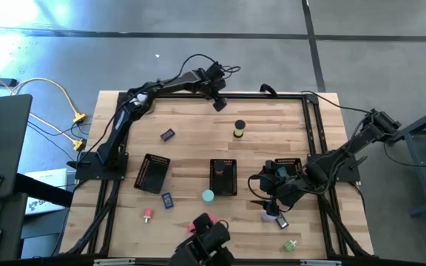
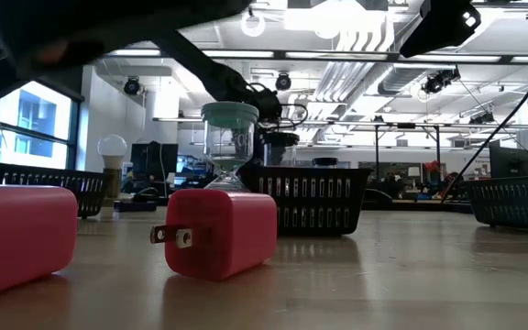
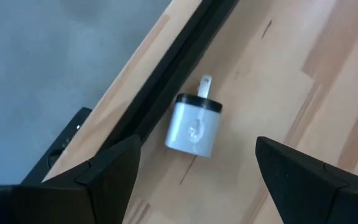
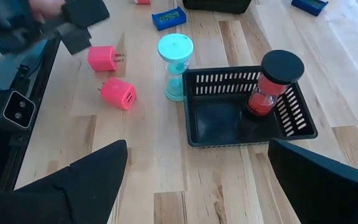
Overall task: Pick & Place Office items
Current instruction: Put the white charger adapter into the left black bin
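My left gripper (image 3: 197, 149) is open at the table's far edge (image 1: 219, 102). It hovers over a white charger plug with a black top (image 3: 194, 127), which lies on its side next to the black frame rail; the fingers stand on either side without touching it. My right gripper (image 4: 197, 149) is open and sits above the table to the right of the middle mesh tray (image 4: 194, 140). A red hourglass (image 4: 272, 87) stands in that tray. A teal hourglass (image 4: 175, 65) stands beside the tray, with two pink chargers (image 4: 118, 93) lying nearby.
More mesh trays (image 1: 291, 166) sit to the left (image 1: 152, 173) and under the right arm. Blue rectangles (image 1: 167, 199), a yellow-black cylinder (image 1: 239, 130), a red bit (image 1: 148, 215) and a green bit (image 1: 291, 244) lie scattered. A bulb on a base (image 2: 113, 170) stands farther off. The black frame rail (image 3: 166, 74) borders the table.
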Motion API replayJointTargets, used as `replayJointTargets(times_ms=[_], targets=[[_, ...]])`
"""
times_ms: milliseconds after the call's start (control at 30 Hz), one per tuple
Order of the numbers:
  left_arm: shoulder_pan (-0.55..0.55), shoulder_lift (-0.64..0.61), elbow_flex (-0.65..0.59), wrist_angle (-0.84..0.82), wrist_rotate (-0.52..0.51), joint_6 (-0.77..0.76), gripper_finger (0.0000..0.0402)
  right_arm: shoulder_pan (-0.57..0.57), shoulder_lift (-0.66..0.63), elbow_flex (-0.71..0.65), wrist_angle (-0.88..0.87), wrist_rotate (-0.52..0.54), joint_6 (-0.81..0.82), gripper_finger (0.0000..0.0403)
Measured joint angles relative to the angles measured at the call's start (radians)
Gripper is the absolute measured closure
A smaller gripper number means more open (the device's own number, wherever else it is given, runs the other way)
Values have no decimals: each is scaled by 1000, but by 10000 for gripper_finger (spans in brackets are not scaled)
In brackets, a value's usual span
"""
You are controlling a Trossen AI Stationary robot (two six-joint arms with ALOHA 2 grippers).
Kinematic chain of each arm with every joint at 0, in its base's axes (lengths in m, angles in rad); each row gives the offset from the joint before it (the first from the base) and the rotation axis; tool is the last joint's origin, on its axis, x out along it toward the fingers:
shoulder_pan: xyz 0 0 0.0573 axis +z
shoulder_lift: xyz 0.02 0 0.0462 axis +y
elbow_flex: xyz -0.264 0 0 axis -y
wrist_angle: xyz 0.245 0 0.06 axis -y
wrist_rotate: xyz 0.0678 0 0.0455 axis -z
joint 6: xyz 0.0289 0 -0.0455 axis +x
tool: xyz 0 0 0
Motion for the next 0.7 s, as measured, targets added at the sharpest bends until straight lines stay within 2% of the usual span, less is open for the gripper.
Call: replayJointTargets(times_ms=[700], targets=[[-2, 17, -1, 9, 14, 4, 91, 0, 0, 0, -9, 0, -1, 23]])
